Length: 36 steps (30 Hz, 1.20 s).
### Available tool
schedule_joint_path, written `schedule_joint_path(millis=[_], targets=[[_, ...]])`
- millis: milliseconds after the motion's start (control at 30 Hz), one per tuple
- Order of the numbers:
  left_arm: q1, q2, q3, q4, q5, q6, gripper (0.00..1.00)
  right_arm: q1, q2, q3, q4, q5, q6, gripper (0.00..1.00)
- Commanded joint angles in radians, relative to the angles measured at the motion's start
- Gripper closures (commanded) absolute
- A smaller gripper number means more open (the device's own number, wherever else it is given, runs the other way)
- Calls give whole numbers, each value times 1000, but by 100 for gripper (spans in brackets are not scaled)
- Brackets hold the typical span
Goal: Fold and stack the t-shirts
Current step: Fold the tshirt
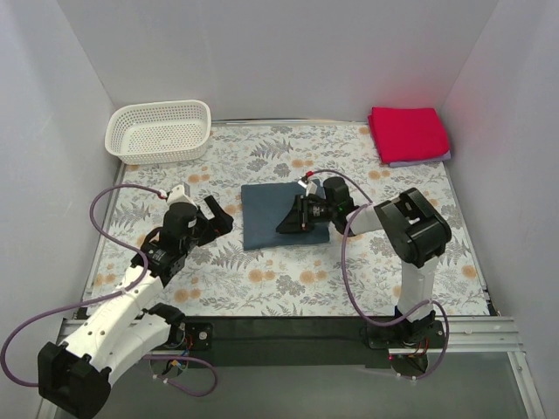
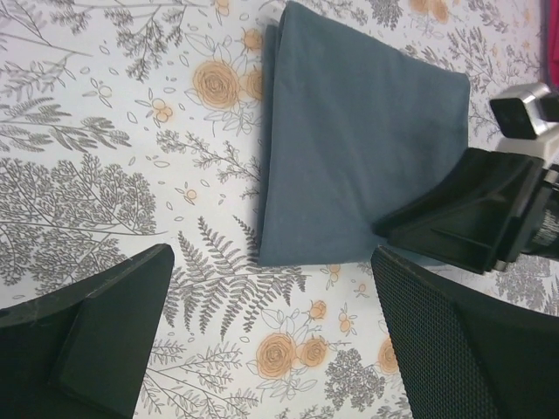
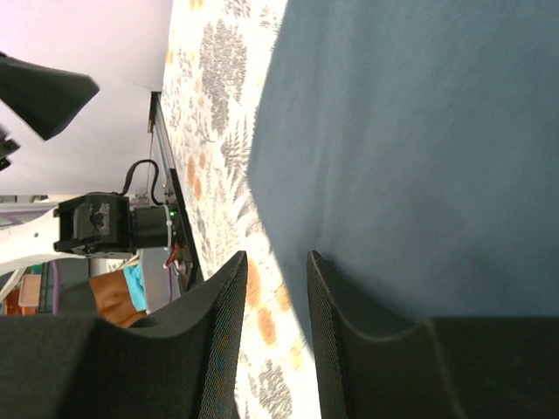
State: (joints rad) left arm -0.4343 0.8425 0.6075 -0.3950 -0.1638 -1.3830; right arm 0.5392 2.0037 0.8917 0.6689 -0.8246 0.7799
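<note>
Robotics lab test cell. Plain white panels (image 1: pixel 288 52) wall in a table (image 1: pixel 262 297) covered with floral-print cloth. Two robot arms, the left arm (image 1: pixel 122 305) and the right arm (image 1: pixel 417 229), are bolted to an aluminium rail (image 1: pixel 489 327) at its near edge, trailing purple cables (image 1: pixel 98 209). Beyond the left gripper (image 1: pixel 223 216) sits a white lattice basket (image 1: pixel 160 131).

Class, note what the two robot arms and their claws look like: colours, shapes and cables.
The left arm has white links with black joints; the right arm is mostly black on a white lower link. A purple-grey cable loops along each. The left claw and right claw are black and wedge-shaped.
</note>
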Motion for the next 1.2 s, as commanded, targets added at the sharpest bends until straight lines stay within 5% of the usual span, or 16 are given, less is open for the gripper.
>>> schedule_joint_path(millis=[0,200,467,833,1167], targets=[[-3,-43,37,-13,-77,88,10,-39,-138,-56,-17,7,-34,65],[-1,-85,6,27,-68,101,10,-131,-221,-201,-22,-42,-99,65],[0,-71,8,30,-56,113,10,-235,-48,-298,17,-44,-211,66],[2,-66,2,39,-46,116,10,-324,-347,-284,-5,-41,-165,65],[0,-39,-2,48,-7,128,9,-375,-126,-292,0,-41,-217,66]])
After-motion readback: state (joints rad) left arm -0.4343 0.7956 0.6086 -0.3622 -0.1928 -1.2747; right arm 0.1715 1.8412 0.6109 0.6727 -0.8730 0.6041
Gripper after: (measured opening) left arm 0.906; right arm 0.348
